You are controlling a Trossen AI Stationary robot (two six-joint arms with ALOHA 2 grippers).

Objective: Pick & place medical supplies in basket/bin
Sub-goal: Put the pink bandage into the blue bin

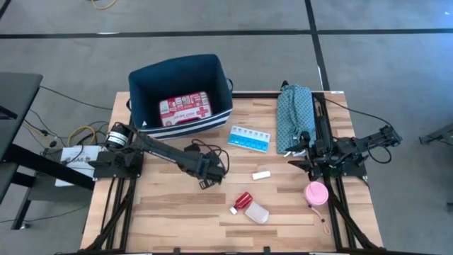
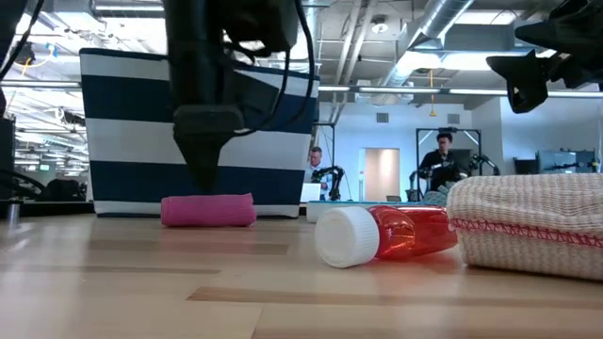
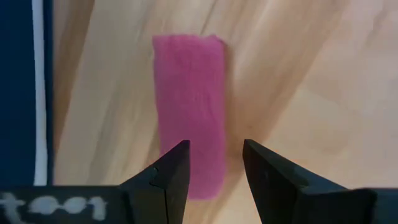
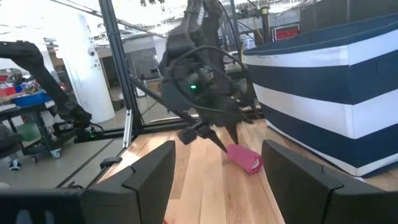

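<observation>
While our left hand [image 3: 214,171] hovers open just above the magenta block [image 3: 189,112], we judge the grasp is the step in hand. The block lies on the worktop [image 1: 184,212] near its centre, at about five o'clock from the navy bin [image 1: 180,91], which already holds the first-aid case [image 1: 185,109]. We should centre the fingers across the block's narrow width, lower until they straddle it, then close gently. Our right hand [image 4: 217,180] waits open at the worktop's three o'clock edge.
</observation>
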